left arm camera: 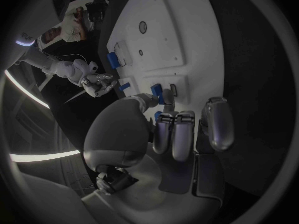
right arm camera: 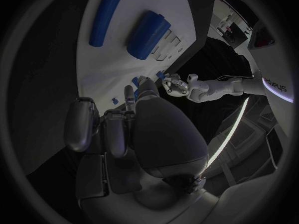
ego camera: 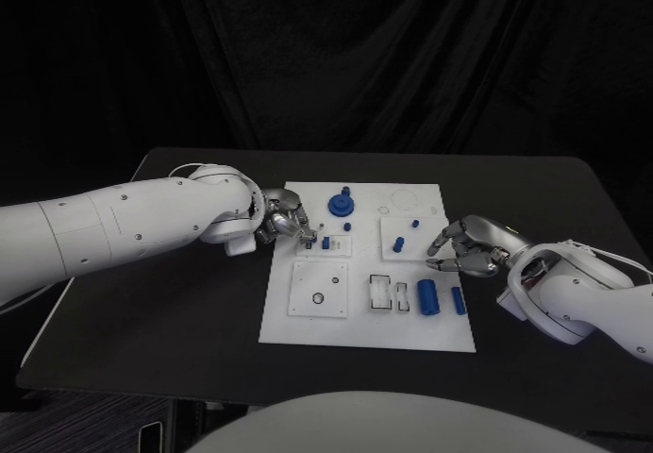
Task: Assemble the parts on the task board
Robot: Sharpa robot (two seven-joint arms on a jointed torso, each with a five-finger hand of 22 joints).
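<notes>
Now the silver left hand (ego camera: 282,219) pinches a small blue peg (ego camera: 324,242) near the white task board's (ego camera: 307,330) left edge; the silver right hand (ego camera: 470,250) curls empty at its right edge.

Bg: black drape (ego camera: 409,66) hangs in folds behind the counter (ego camera: 177,321), full width; counter is matte black w/ rounded far corners, pale thin edge along its near-left side; floor (ego camera: 82,425) at lower left looks dark grey w/ a ribbed/striped texture, a small dark item lies on it, can't ID; wrist views show curved white light strips (left arm camera: 25,92) (right arm camera: 233,129) in a dim room; rest too dark to tell
</notes>
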